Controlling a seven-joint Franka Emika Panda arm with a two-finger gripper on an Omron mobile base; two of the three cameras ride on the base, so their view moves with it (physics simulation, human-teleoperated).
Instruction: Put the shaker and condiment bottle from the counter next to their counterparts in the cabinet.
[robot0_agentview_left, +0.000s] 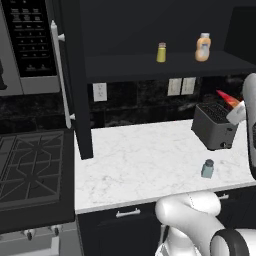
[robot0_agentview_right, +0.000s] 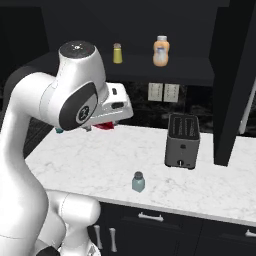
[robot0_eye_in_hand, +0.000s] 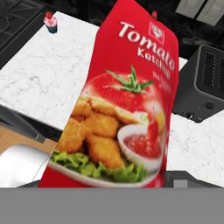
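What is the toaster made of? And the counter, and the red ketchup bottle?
The toaster looks like dull grey metal. The counter looks like polished white marble with grey veins, perhaps imitation. The ketchup bottle looks like glossy plastic with a printed label.

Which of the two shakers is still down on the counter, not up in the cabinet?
The pale blue-grey shaker, standing upright on the marble counter in front of the toaster. The yellow shaker stands on the cabinet shelf beside the orange-beige bottle.
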